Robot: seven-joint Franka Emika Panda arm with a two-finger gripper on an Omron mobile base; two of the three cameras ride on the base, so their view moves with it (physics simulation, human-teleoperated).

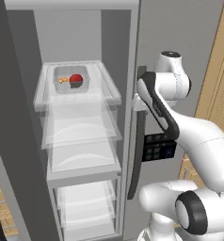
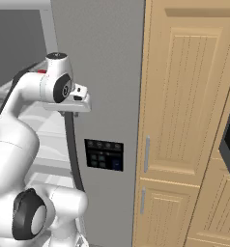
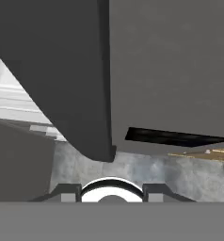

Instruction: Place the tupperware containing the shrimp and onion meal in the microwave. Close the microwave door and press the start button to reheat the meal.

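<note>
Grey tupperware [image 1: 71,80] on fridge shelf, well apart from pincer [image 3: 111,194]; pincer's state unclear.

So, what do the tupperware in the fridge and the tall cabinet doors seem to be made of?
The tupperware looks like translucent grey plastic: the red onion and the orange shrimp show through its walls. The cabinet doors look like light matte wood, perhaps laminate: tan, with faint vertical grain lines and raised panels.

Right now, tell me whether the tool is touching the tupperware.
Apart. In the left base view the tupperware sits on the top fridge shelf, while the arm's hand is off to the right by the fridge door handle.
</note>
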